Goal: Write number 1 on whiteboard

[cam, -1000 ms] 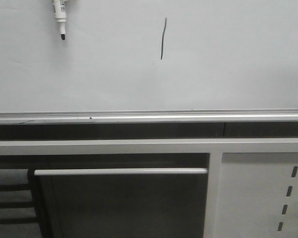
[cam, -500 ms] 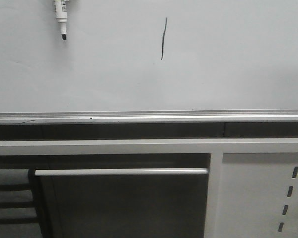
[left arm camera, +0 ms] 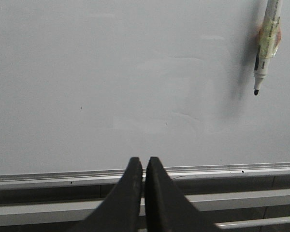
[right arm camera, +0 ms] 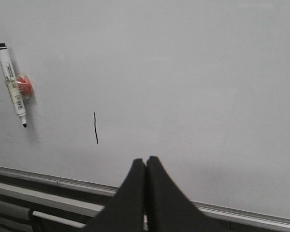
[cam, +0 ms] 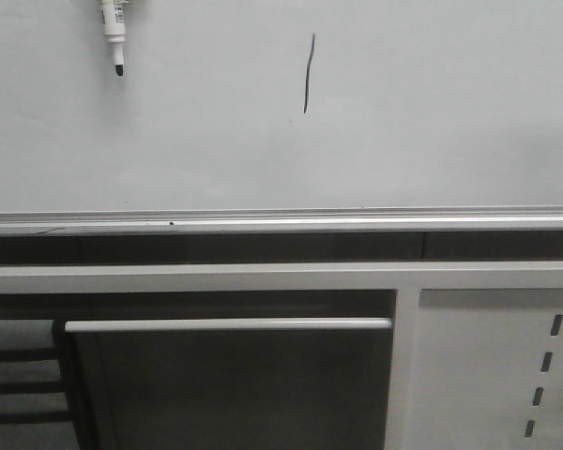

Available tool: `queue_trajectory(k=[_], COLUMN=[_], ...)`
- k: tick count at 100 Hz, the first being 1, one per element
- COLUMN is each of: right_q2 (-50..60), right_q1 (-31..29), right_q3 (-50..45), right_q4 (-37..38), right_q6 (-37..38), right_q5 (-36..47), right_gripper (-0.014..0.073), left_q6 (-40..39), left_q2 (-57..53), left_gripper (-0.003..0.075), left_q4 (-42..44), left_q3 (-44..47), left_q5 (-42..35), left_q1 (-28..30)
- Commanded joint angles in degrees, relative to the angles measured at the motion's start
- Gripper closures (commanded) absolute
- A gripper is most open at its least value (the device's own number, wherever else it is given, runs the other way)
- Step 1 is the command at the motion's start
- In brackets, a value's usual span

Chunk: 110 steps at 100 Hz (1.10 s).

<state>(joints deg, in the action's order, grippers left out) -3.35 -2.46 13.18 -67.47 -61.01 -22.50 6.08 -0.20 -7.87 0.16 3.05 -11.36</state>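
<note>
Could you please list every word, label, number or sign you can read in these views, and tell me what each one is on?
"1": a hand-drawn stroke, the number 1, on the whiteboard.
Printed label on the barrel of the marker that hangs on the board: dark lettering is there, but too small and blurred to read in any view.
No other text shows, and none on the left gripper or right gripper.

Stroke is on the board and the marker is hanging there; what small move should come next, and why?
Probably none beyond holding both arms back. The number 1 already stands on the whiteboard, the marker hangs on the board uncapped, and both the left tool and right tool are shut and empty.
</note>
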Motion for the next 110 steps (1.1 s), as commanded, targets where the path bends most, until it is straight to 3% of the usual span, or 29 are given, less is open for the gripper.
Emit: queue_trajectory(k=[1, 16, 21, 26, 37, 44, 64, 81, 85, 110], right_q2=[-0.4, -0.4, -0.65, -0.95, -2.44, -2.44, 0.65, 5.1, 5.0, 5.0], right_q1=[-0.29, -0.29, -0.39, -0.78, -1.16, -1.16, -1.16, -1.16, -1.16, -1.16], right_q3=[1.34, -0.07, -1.18, -1.98, -2.64, -3.4, -9.19, -15.54, -15.29, -15.29], right_q4=[-1.55, -1.26, 2.48, 15.79, 46.99, 59.0, 65.4, 67.47, 67.47, 69.62], right_q6=[-0.7, -0.7, 1.86, 12.0, 44.32, 53.4, 54.27, 59.36, 60.13, 60.13], right_q5=[2.11, 6.36, 8.6, 9.98, 10.12, 10.26, 13.31, 17.44, 14.42, 15.39], right_gripper=[0.0664, 0.0664, 0.0664, 0.0664, 0.0664, 0.0664, 0.0664, 0.0664, 0.0664, 0.0664], left_q6=[-0.53, -0.53, -0.53, -0.53, -0.53, -0.53, -0.53, -0.53, -0.53, -0.53], left_q2=[-1.28, -1.28, -1.28, -1.28, -1.28, -1.28, -1.28, -1.28, -1.28, -1.24], left_gripper=[0.0741, 0.0741, 0.0741, 0.0741, 0.0741, 0.0741, 0.0741, 0.0741, 0.0741, 0.0741], left_q4=[-0.64, -0.64, -0.64, -0.64, -0.64, -0.64, -0.64, -0.64, -0.64, -0.64], left_q3=[2.37, 2.37, 2.37, 2.37, 2.37, 2.37, 2.37, 2.37, 2.37, 2.37], left_q5=[-4.12, -4.12, -4.12, -4.12, -4.12, -4.12, -4.12, -4.12, -4.12, -4.12], left_q1=[0.16, 0.16, 0.16, 0.16, 0.16, 0.16, 0.16, 0.16, 0.16, 0.16])
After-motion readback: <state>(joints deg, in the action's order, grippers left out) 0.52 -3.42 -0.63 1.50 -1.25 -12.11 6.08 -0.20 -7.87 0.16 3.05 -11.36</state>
